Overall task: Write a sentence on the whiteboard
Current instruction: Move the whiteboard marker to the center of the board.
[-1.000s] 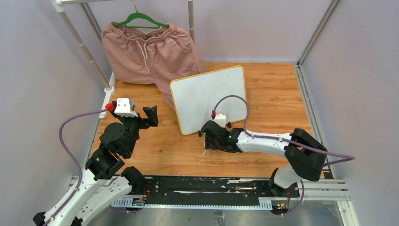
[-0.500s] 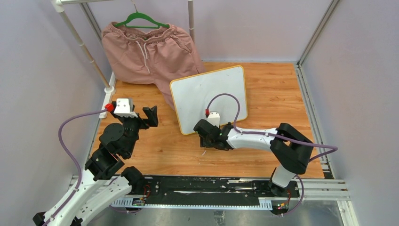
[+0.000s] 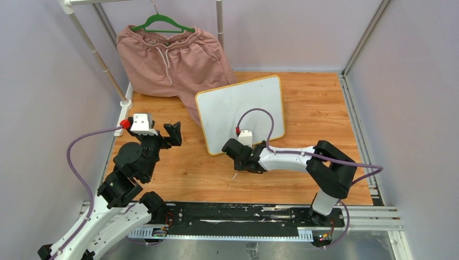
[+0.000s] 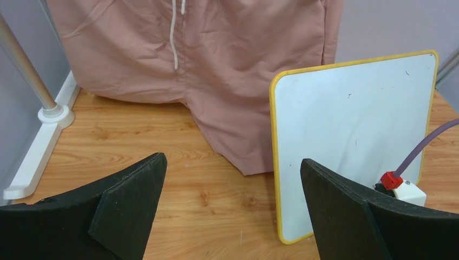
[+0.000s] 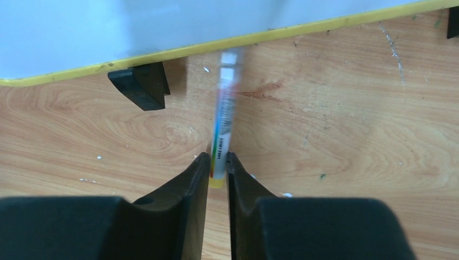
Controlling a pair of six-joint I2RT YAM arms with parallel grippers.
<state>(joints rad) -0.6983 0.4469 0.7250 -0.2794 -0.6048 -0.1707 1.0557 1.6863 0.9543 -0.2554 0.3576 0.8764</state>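
Wood-grain tabletop (image 3: 178,168) fills the cell between pale lilac walls. At its far-left corner a white rack pole (image 3: 103,59) stands in a round foot. Pink shorts (image 3: 168,59) hang from a green hanger (image 3: 162,23) against the back wall, with their hem reaching down to the wood.

Near the left edge the left gripper (image 4: 233,165) hovers above the tabletop with its fingers spread wide and nothing between them, facing the shorts and the board.

Right of the shorts, about the middle of the tabletop, the whiteboard (image 3: 241,108) stands leaning back on its black clip feet (image 5: 138,86). Its yellow frame rings a white face marked only by a few tiny specks.

Just in front of the board's near edge, the right gripper (image 5: 217,158) sits low over the wood. Its fingers are pressed onto the lower end of a slim marker (image 5: 223,124). The marker is blurred and points up at the yellow frame beside one clip foot. Whether its tip touches the frame cannot be told.
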